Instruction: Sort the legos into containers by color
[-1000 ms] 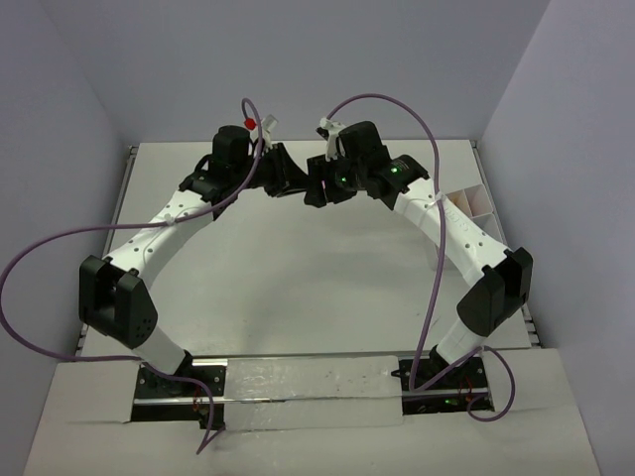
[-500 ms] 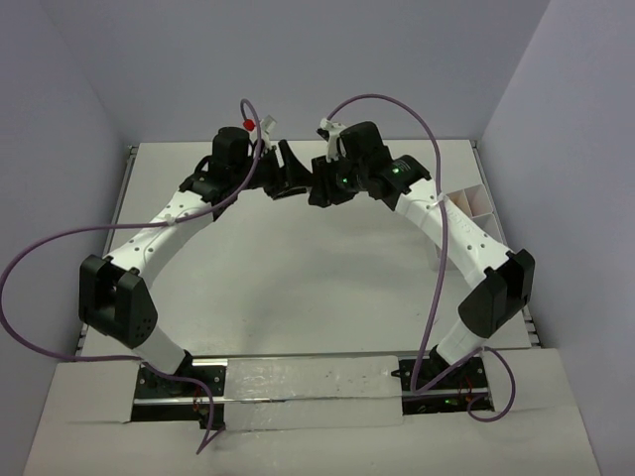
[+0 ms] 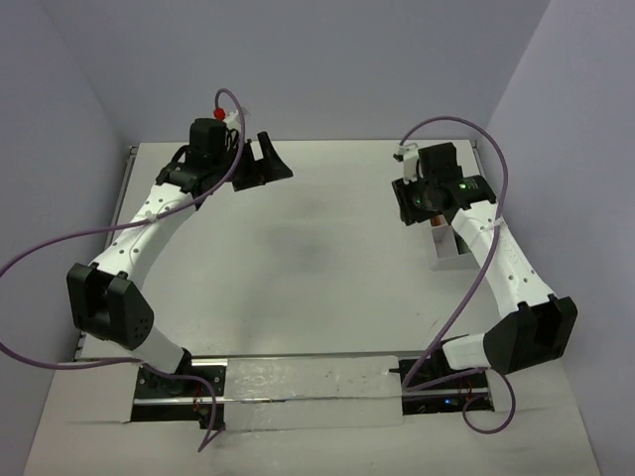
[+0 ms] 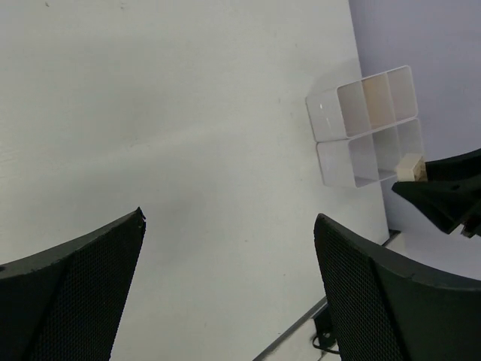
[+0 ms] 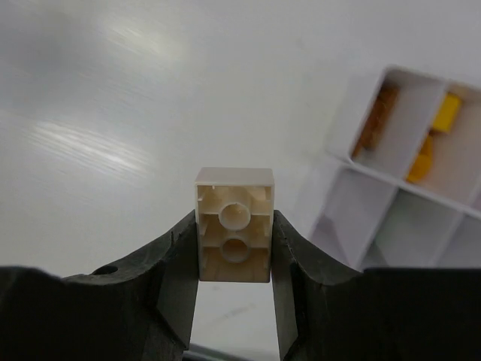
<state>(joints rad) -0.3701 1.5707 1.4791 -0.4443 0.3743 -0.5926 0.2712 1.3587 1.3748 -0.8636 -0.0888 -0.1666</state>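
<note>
My left gripper (image 3: 266, 167) hangs near the bench's far edge, and my right gripper (image 3: 407, 203) hovers by the right edge, just beside the white tray (image 3: 446, 256).

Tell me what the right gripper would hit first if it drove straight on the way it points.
Probably the bare table, beside the tray rather than in it. The white brick pinched in the right gripper sticks out past the fingers, so it would touch down first. Depth is unclear.
</note>
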